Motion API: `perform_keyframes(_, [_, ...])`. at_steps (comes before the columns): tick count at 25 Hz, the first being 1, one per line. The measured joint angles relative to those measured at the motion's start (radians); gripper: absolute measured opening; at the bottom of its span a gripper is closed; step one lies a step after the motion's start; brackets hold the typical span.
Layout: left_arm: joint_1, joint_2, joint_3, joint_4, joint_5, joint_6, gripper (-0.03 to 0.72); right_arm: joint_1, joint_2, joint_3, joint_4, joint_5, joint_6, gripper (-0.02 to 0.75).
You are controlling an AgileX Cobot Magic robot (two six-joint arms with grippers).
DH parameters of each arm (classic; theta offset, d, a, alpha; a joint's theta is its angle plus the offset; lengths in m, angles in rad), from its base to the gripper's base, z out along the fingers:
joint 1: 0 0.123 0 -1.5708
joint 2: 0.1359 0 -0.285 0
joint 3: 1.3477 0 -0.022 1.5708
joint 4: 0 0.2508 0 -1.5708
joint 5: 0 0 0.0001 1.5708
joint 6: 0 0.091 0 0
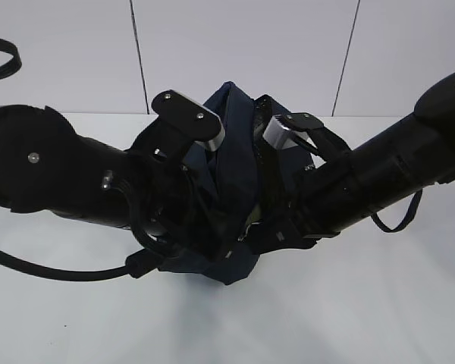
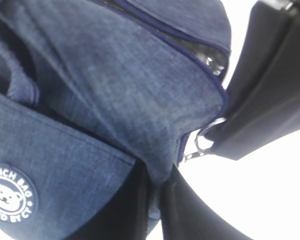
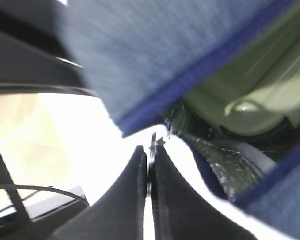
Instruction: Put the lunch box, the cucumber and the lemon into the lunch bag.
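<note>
Slippage threatens: the right gripper (image 3: 149, 165), pinched shut on the zipper pull (image 3: 153, 141) at the lunch bag (image 1: 231, 159)'s 6 o'clock edge, could lose it, the lunch box (image 3: 250, 95) inside; left gripper's state is unclear.

1. Both arms crowd the lunch bag (image 1: 231, 174) from left and right, so only bare table (image 1: 364, 318) in front stays free.
2. The bag's mouth is a narrow slit, folded fabric closing most of it.
3. Inside, the lunch box (image 3: 250, 95) fills the visible gap.
4. The right gripper (image 3: 149, 165), pinched on the ring pull (image 2: 204, 141), blocks that end.
</note>
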Motion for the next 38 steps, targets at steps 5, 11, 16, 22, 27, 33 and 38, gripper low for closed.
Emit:
perform_keyframes(5, [0.000,0.002,0.000,0.000,-0.011,0.000,0.011,0.000,-0.036,0.000,-0.029,0.005,0.017,0.020])
perform_keyframes(11, [0.000,0.009,0.000,0.000,-0.018,0.000,0.011,0.000,-0.071,-0.002,-0.081,0.001,0.044,0.020])
perform_keyframes(16, [0.000,0.013,0.000,0.000,-0.021,0.000,0.011,0.000,-0.075,-0.002,-0.086,-0.002,0.054,0.020])
perform_keyframes(22, [0.000,0.026,0.000,0.000,-0.022,0.000,0.011,0.000,-0.086,-0.002,-0.087,-0.003,0.056,0.020])
perform_keyframes(27, [0.000,0.040,0.000,0.000,-0.030,0.000,0.011,0.000,-0.121,-0.002,-0.087,-0.008,0.058,0.020])
perform_keyframes(33, [0.000,0.041,0.000,0.000,-0.032,0.000,0.011,0.000,-0.124,-0.002,-0.087,-0.015,0.059,0.020])
perform_keyframes(38, [0.000,0.041,0.036,0.000,-0.060,0.000,0.011,0.000,-0.126,-0.035,-0.087,-0.015,0.062,0.020])
